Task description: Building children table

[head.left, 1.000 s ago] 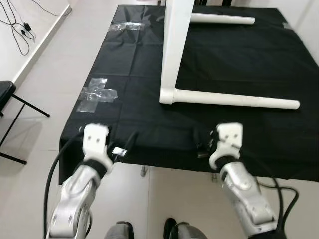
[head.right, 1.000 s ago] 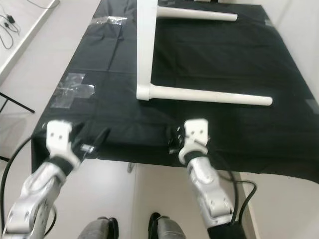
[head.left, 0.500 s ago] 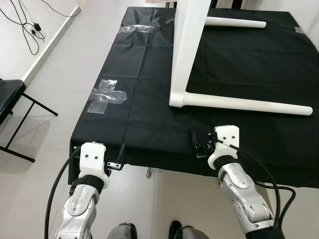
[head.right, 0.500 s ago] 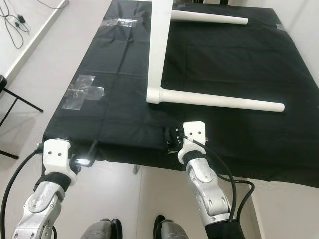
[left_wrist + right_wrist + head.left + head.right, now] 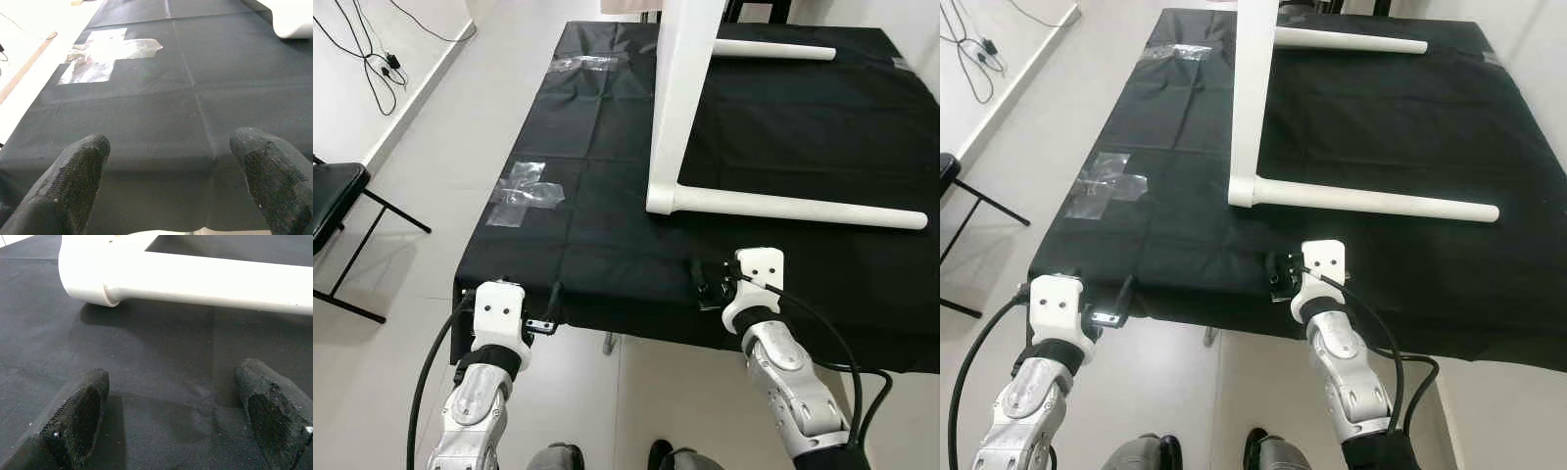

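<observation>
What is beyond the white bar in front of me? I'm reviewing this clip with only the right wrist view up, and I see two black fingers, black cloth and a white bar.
Observer: That bar is one leg of a white table lying on its side on the black cloth. A second leg lies at the far end.
Operator: Where is the other claw?
Observer: The left claw hangs at the near left edge of the cloth, fingers open, holding nothing.
Operator: Anything else on the cloth?
Observer: Clear tape patches on its left side.
Operator: And off the table?
Observer: A black chair stands on the floor to the left.
</observation>
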You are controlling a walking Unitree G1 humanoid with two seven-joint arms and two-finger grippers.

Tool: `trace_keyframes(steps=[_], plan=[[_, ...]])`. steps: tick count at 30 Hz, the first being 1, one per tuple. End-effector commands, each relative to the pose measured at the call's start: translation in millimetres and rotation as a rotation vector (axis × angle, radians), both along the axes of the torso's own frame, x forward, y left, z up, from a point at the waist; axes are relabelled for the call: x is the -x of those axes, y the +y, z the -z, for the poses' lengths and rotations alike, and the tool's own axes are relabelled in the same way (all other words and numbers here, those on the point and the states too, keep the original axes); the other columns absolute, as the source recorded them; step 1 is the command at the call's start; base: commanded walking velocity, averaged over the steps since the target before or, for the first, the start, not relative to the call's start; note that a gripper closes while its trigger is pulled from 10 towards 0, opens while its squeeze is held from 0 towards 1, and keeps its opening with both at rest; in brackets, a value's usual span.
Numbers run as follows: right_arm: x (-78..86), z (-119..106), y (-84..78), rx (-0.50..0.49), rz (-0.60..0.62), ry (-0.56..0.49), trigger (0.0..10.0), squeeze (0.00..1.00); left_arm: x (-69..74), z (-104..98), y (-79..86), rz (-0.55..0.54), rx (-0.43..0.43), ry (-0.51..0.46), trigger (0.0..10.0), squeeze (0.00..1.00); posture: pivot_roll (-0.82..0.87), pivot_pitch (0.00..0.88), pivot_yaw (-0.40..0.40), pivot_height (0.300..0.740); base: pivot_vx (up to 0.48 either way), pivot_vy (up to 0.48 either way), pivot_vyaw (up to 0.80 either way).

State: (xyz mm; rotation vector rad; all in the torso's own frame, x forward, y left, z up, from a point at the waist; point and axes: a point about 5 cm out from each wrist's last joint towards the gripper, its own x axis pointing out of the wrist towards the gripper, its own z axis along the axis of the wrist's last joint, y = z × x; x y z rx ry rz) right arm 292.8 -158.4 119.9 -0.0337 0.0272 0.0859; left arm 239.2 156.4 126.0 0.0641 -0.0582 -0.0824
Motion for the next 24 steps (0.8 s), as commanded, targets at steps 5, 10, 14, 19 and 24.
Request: trace_keyframes(steps=[5, 10, 14, 19, 24], plan=[[-3.3, 4.2, -6.6, -0.026, 0.017, -0.01, 10.0, 0.0, -4.2, 6.4, -2.8, -0.018, 0.006, 0.001, 10.0, 0.0, 0.05, 0.149, -0.029, 0.74, 0.0, 0.0, 0.0], [-2.6, 4.7, -5.1, -0.034, 0.017, -0.01, 10.0, 0.0, -4.1, 7.8, -1.9, -0.01, 0.005, 0.008, 10.0, 0.0, 0.05, 0.151, -0.016, 0.74, 0.0, 0.0, 0.0], [-2.3, 6.3, -4.9, -0.038, 0.02, -0.005, 10.0, 0.0, -4.6, 8.9, -1.6, -0.001, -0.002, 0.016, 10.0, 0.0, 0.05, 0.151, -0.01, 0.74, 0.0, 0.0, 0.0], [-1.8, 7.6, -4.4, -0.041, 0.02, 0.002, 10.0, 0.0, -4.6, 9.4, -1.6, 0.005, -0.007, 0.021, 10.0, 0.0, 0.05, 0.151, -0.008, 0.74, 0.0, 0.0, 0.0], [-0.9, 8.8, -4.2, -0.041, 0.016, 0.009, 10.0, 0.0, -3.8, 9.4, -2.6, 0.013, -0.013, 0.023, 10.0, 0.0, 0.05, 0.152, -0.011, 0.74, 0.0, 0.0, 0.0]])
